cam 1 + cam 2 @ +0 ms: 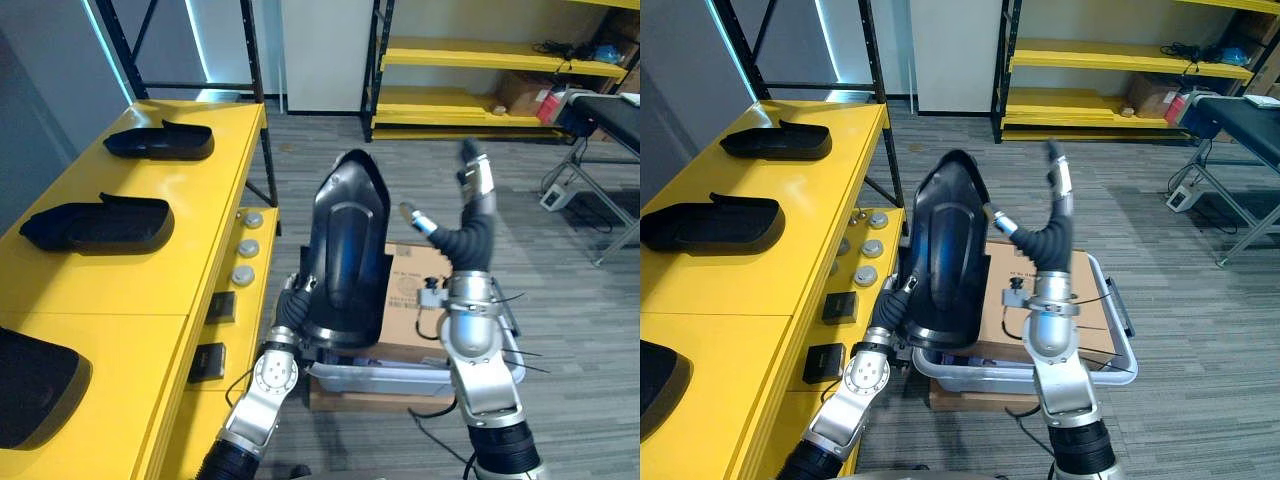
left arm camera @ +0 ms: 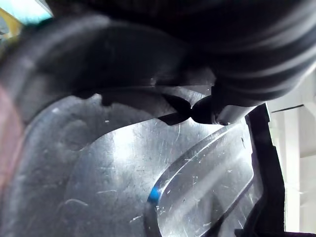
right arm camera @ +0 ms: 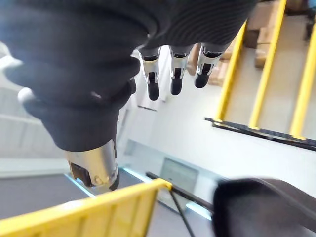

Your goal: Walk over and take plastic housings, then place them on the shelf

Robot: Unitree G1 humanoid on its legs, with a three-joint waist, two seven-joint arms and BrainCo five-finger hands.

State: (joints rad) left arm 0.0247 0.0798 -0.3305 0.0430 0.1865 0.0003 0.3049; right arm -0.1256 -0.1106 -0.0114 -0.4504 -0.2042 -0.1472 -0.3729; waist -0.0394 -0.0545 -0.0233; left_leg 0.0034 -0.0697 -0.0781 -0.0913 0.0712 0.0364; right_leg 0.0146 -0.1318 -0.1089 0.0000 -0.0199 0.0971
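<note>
A black plastic housing stands upright in mid air in front of me, over the grey bin. My left hand grips its lower left edge from below; in the left wrist view a dark fingertip presses on the housing's glossy inner face. My right hand is raised to the housing's right, apart from it, fingers straight and holding nothing. Three more black housings lie on the yellow shelf at my left.
Below the held housing a grey bin holds a cardboard box. Round discs sit on the shelf's lower board. A yellow rack stands at the back, and a dark table at the far right.
</note>
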